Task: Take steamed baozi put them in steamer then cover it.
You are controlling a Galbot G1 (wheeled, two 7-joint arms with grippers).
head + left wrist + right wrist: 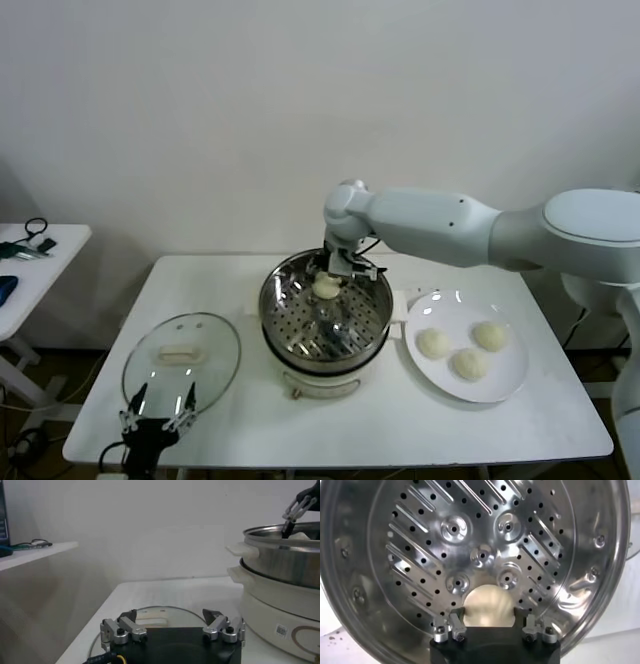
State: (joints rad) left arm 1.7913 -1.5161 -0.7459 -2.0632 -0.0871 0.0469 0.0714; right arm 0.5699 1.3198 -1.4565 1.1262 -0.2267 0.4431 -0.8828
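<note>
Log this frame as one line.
stage: first bun in steamer | right gripper: jaws open astride it | left gripper: open, idle over lid | plate: three buns

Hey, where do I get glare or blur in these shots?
Right wrist view: bright reflections streak the steamer floor and wall. Left wrist view: the left gripper up close looks soft. Head view: the cover glass carries a faint sheen.
</note>
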